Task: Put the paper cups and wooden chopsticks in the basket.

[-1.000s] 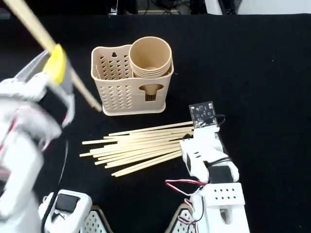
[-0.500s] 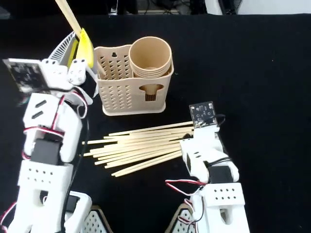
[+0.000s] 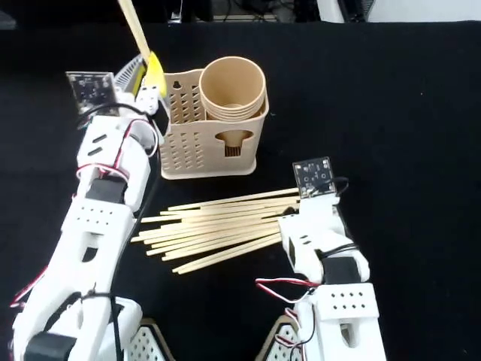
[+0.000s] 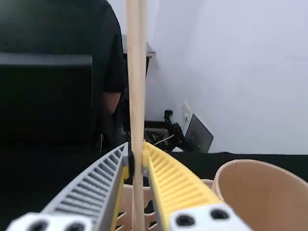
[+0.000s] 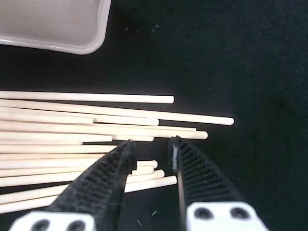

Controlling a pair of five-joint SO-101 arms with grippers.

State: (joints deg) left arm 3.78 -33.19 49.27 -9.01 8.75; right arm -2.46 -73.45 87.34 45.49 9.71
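L tool clamped on one chopstick, near-upright, just beside basket rim. Paper cups stacked in basket. R tool part open, empty, over chopstick pile on counter. Risk: stick tip snags rim or wall holes, shoves basket or falls outside.

The held chopstick runs off the high view's top edge; its lower end is hidden behind the left gripper.

bright, even overhead light; shadows barely visible.
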